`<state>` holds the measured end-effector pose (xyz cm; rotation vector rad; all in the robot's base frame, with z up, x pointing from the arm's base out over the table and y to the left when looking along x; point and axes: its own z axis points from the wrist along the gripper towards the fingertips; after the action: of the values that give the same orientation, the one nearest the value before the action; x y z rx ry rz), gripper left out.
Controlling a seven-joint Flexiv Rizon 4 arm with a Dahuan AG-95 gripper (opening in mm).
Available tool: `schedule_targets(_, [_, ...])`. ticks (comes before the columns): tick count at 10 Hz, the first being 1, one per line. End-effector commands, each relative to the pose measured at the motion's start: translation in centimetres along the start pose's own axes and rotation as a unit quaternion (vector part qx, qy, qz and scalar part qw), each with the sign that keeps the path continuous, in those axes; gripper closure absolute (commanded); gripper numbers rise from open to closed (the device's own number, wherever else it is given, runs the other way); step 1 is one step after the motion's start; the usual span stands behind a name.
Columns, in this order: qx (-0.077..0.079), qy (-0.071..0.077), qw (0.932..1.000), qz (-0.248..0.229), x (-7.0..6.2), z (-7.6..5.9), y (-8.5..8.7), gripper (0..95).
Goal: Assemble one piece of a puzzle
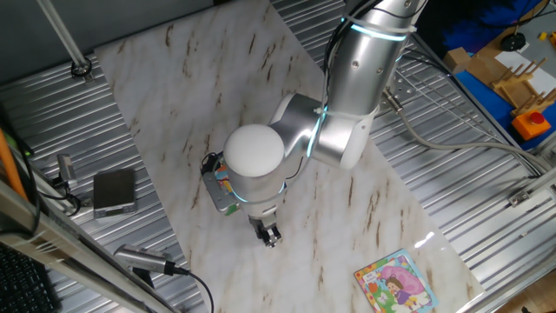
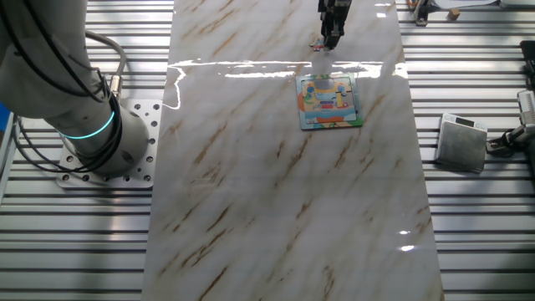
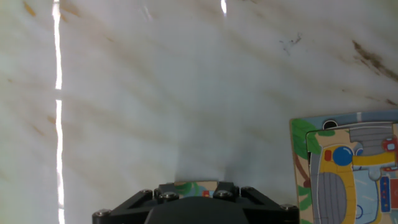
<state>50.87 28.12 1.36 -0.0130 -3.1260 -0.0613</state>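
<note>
The puzzle (image 2: 329,100) is a small square board with a teal and green border and a yellow cartoon picture. It lies on the marble sheet, mostly hidden under my arm in one fixed view (image 1: 221,196), and shows at the right edge of the hand view (image 3: 348,168). My gripper (image 2: 332,38) is beyond the puzzle's far edge, low over the sheet. In the hand view the gripper (image 3: 196,190) is shut on the piece (image 3: 194,185), a tiny green, tan and red scrap between the fingers. The piece shows red at the tips (image 2: 318,46). In one fixed view the gripper (image 1: 269,235) points down.
A second square puzzle with a pink-dressed girl (image 1: 395,283) lies at the sheet's near corner. A grey box (image 2: 462,142) with cables sits on the ribbed metal beside the sheet. The arm's base (image 2: 92,125) stands on the other side. Blue and orange items (image 1: 521,96) are at the far right.
</note>
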Motion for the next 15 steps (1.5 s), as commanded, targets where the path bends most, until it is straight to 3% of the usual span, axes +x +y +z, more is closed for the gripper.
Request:
schedule_targets(1, [-0.001,0.0,1.0,0.004,-0.06,0.08,0.0,57.0])
schedule_targets(15, [-0.012,0.0,0.9999,0.004,0.21,0.55,-0.01,57.0])
